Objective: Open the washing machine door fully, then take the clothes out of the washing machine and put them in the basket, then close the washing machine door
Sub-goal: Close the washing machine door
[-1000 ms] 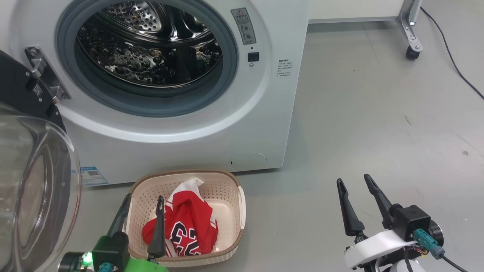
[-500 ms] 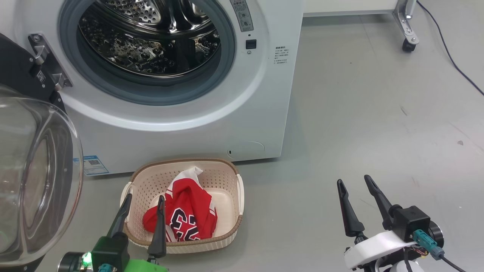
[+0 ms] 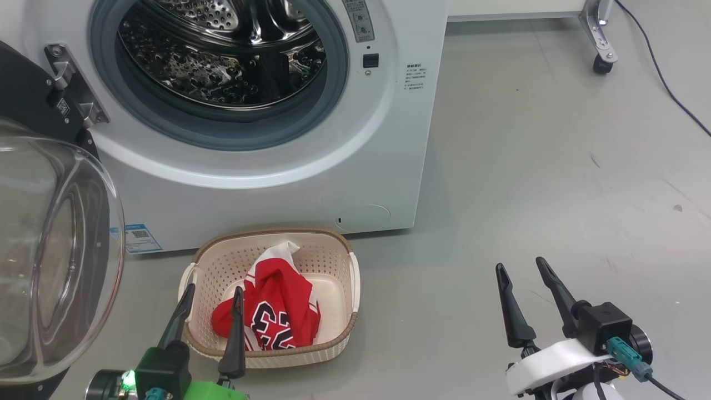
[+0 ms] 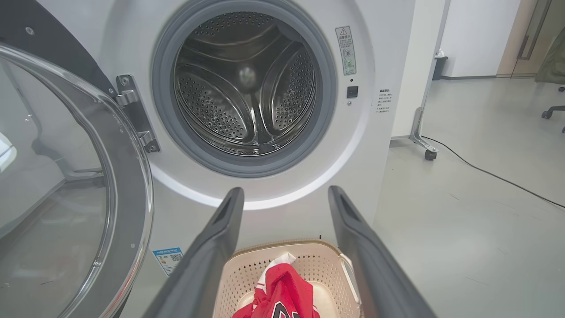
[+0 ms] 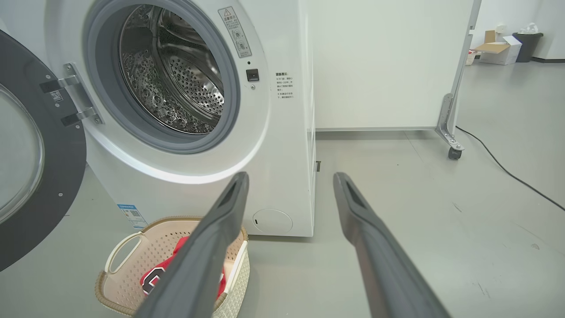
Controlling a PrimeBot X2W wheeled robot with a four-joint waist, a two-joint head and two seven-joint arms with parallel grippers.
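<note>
- Your left gripper (image 3: 213,293) hangs over the near rim of the basket (image 3: 272,233) with its jaws spread wide and nothing between them. Your right gripper (image 3: 519,265) sits well off to the right above the floor (image 3: 555,166), likewise spread and empty.
- The clothes (image 3: 283,311) lie heaped in the basket, which stands just in front of the washing machine (image 3: 278,189). The drum (image 3: 222,61) looks bare, so I judge the unloading done and the door the thing left to handle.
- The washing machine door (image 3: 55,261) stands swung out on the left, hung from its hinge (image 3: 72,83).
- Expect it to be rigid and fairly heavy, turning freely until the latch resists.
- Its gloss suggests a slippery surface for thin fingers, so push it rather than pinch it.
- Make contact on the black ring (image 5: 66,176) at the edge farthest from the hinge, where you have the most leverage.
- Keep off the glass bowl (image 4: 53,176); a fingertip would likely skid on the dome.
- The left arm is the nearer one.
- I cannot tell whether the door's lower edge clears the basket, so watch that gap.
- Finish with a firm press, since the latch probably needs it.
</note>
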